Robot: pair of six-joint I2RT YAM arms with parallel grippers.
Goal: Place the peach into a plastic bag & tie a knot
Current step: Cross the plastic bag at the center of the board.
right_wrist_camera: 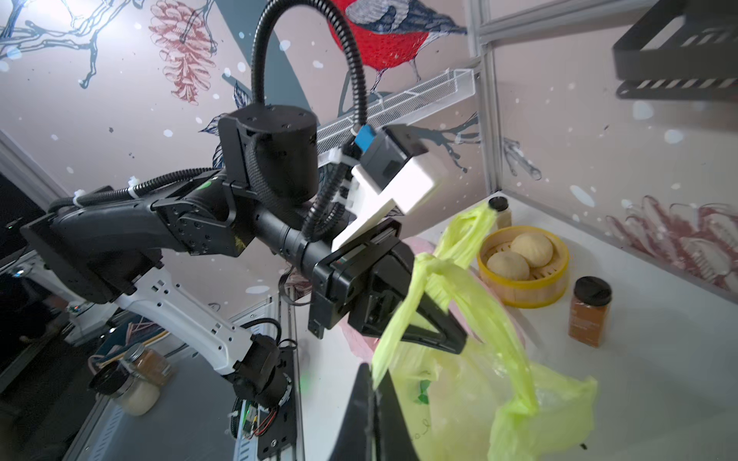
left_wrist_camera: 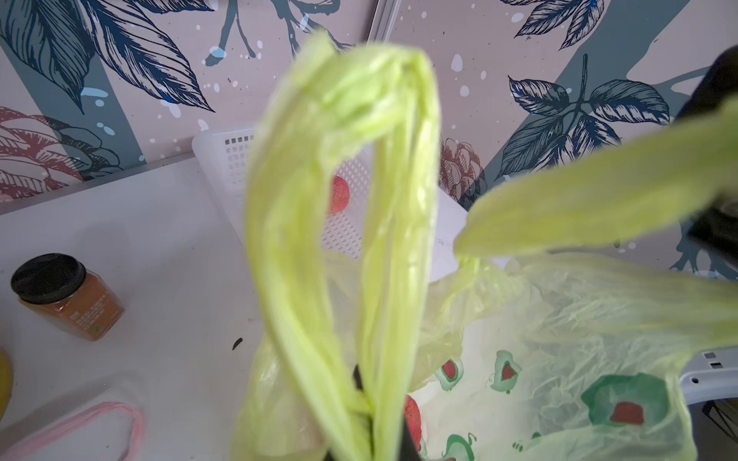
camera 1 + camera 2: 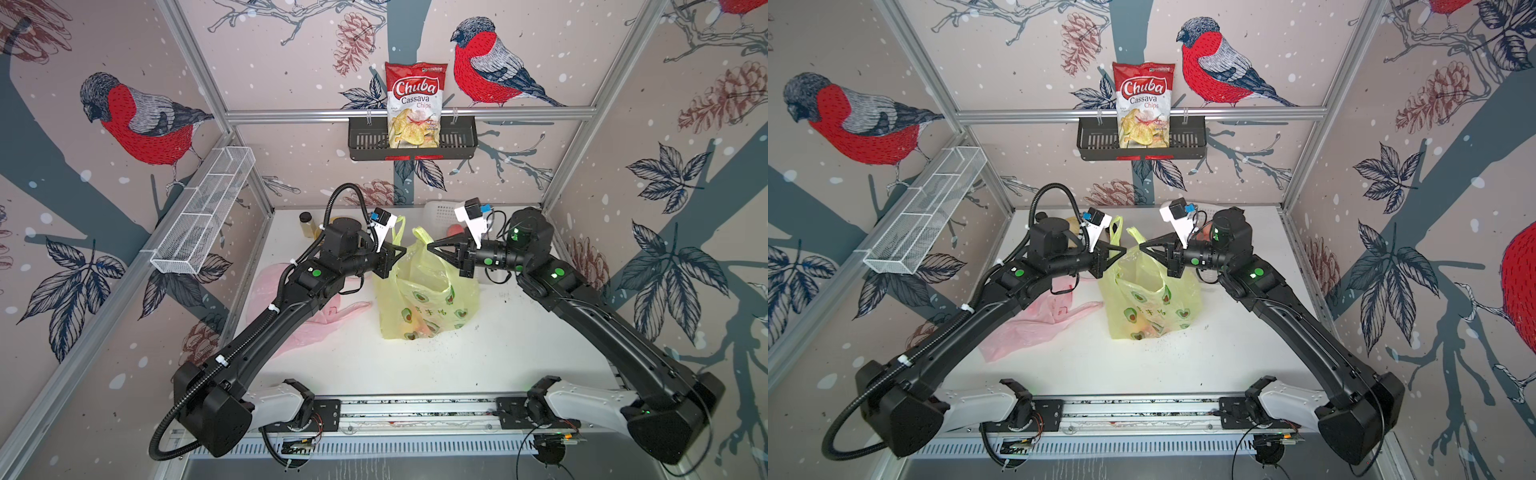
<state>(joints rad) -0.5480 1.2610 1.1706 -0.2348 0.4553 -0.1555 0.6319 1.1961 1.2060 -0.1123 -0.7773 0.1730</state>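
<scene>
Left hand (image 3: 404, 249): shut tight on the left handle (image 3: 400, 230) near its base. In the right wrist view its fingers (image 1: 443, 339) meet with the plastic pinched between them, and the loop stands up past them.
Right hand (image 3: 429, 246): shut tight on the right handle (image 3: 421, 235). Its tips face the left hand, near it but not touching.
Bag (image 3: 428, 299): yellow-green with an avocado print. It is held up by both handles, its bottom rests on the worktop (image 3: 498, 353), and its mouth sags between the hands.
Peach (image 2: 413, 415): inside the bag, low down. It shows only as a reddish shape through the plastic, so it is probably the peach.
Pink bag (image 3: 307, 332): flat on the worktop beside the bag, partly under the left arm.
Basket (image 2: 223, 159): white, at the back of the worktop behind the bag, with a red fruit (image 2: 339, 195) in it.
Jar (image 2: 68, 295): brown spice, black lid, upright, well apart from the bag.
Steamer (image 1: 523, 287): yellow, holds two buns, stands at the back.
Chips (image 3: 415, 104): upright in the black rack (image 3: 457, 141) on the back wall.
</scene>
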